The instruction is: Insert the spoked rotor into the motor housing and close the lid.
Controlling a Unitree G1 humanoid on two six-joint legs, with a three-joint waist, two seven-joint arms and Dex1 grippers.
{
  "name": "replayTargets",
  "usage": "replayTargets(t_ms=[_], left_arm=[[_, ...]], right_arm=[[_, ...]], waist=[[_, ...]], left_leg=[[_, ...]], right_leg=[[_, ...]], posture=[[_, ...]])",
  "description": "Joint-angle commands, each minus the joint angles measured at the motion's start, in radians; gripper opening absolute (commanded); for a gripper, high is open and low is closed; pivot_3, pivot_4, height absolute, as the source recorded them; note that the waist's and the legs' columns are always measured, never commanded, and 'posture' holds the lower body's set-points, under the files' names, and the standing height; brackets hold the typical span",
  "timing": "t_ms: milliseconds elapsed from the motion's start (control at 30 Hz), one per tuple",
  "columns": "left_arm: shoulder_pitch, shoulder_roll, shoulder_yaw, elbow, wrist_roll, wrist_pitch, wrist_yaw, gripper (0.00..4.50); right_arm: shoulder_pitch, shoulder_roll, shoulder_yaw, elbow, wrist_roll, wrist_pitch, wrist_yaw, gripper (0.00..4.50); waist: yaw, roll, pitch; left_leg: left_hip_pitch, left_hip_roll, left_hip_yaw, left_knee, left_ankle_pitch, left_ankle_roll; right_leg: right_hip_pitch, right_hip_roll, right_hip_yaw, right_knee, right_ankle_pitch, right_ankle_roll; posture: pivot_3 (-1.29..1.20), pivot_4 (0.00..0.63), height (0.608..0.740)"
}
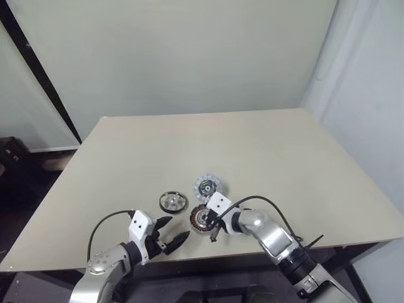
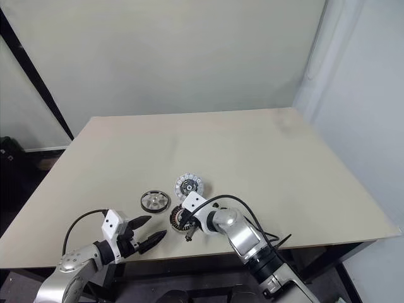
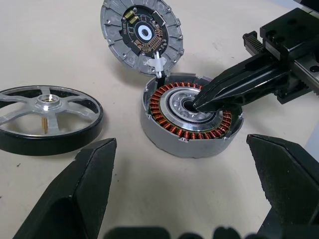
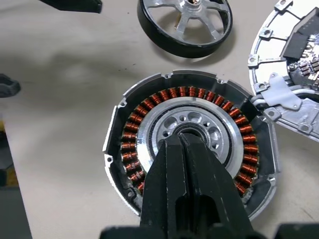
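Observation:
The motor housing [image 4: 149,129], a silver cup with a ring of copper windings, sits near the table's front edge. My right gripper [image 4: 182,142] is shut, its tips resting in the housing's central hole, nothing between them. The spoked rotor [image 3: 47,117] lies flat on the table to the housing's left, apart from it. The lid [image 3: 142,32] lies just behind the housing, dark circuit face up, joined to it by a white cable clip. My left gripper [image 1: 173,238] hovers open in front of the rotor and housing, holding nothing.
The beige table [image 1: 265,151] stretches wide behind and to both sides of the parts. Its front edge [image 1: 353,243] runs just below the two grippers. A pale wall stands behind the table.

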Motion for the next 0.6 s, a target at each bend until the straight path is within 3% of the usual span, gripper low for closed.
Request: replayTargets(t_ms=[33,400,500,600], left_arm=[[-0.012,-0.001,0.000,-0.019,-0.001,-0.020,-0.002,4.50],[-0.015,-0.044,0.048,-0.006,-0.055,0.018,0.036,4.50],[-0.015,-0.059,0.076,0.001,-0.082,0.063,0.069,4.50],[-0.019,-0.082,0.109,0.010,-0.112,0.106,0.109,4.50]], right_arm=[[-0.011,0.002,0.010,-0.027,-0.010,-0.003,0.001,0.02],[-0.004,-0.002,-0.099,-0.155,0.067,-0.003,-0.002,0.02],[0.016,-0.018,-0.116,-0.196,0.081,0.000,0.003,0.64],[0.038,-0.032,-0.133,-0.231,0.091,-0.001,-0.003,1.63]], waist=[[0.000,0.000,0.000],[0.000,0.000,0.000],[0.000,0.000,0.000],[0.000,0.000,0.000]], left_leg=[[0.000,0.000,0.000,0.000,0.000,0.000],[-0.001,0.000,0.000,0.000,0.000,0.000],[-0.001,0.000,-0.001,0.000,0.000,0.000],[-0.001,0.000,-0.001,0.000,0.000,0.000]], right_leg=[[0.000,0.000,0.000,0.000,0.000,0.000],[0.000,0.000,0.000,0.000,0.001,0.001],[0.000,0.000,0.000,0.000,0.001,0.001],[0.000,0.000,0.000,0.000,0.001,0.001]], posture=[[0.00,0.000,0.740],[0.00,0.000,0.740],[0.00,0.000,0.740],[0.00,0.000,0.740]])
